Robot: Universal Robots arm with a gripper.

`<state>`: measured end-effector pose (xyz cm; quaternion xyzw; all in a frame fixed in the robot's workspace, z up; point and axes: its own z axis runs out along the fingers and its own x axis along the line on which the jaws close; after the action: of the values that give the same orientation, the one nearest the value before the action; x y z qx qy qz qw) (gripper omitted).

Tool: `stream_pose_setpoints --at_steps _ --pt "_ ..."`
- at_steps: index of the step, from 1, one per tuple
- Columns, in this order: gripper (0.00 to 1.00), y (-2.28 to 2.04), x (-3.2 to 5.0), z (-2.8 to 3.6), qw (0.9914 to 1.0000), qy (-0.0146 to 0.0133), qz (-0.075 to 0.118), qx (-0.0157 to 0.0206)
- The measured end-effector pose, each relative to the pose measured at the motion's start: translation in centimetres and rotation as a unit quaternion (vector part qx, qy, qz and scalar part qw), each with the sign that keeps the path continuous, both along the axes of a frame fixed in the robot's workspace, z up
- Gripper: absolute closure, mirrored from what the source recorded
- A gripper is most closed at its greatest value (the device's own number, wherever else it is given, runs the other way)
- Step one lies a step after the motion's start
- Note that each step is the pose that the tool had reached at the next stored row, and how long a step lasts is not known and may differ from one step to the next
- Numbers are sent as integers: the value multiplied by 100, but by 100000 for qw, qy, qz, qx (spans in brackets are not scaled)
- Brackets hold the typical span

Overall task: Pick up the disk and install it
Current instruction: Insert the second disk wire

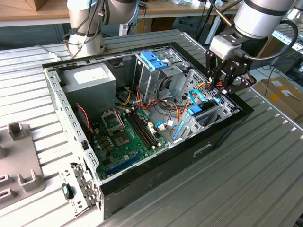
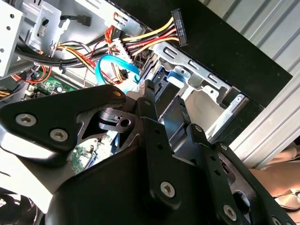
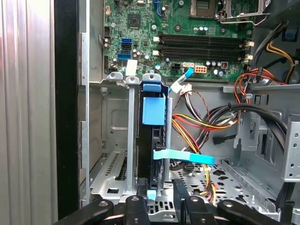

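Note:
The disk stands on edge in the drive bay at the front corner of the open computer case. It shows as a dark body with a light-blue carrier tab. In the exterior view the disk sits low in the bay on that view's right. My gripper hangs just above its near end. In both wrist views the black fingers stand about a disk's thickness apart, one to each side of the disk's end, with a slim gap. The gripper looks open with nothing between its fingers.
Yellow, red and orange cables and a light-blue data cable lie close beside the bay. The motherboard, the grey power supply and a metal drive cage with a blue latch fill the case. Grey fixtures sit at the exterior view's left.

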<state>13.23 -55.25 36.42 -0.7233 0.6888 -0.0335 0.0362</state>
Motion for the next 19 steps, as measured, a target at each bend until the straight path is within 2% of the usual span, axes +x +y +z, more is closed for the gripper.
stream_pose_setpoints --at_steps 5,13,19 --pt "64 20 42 0 100000 1 -3 1" --pt "64 82 146 0 100000 0 0 -3" --pt "64 106 182 0 100000 -1 -9 0"
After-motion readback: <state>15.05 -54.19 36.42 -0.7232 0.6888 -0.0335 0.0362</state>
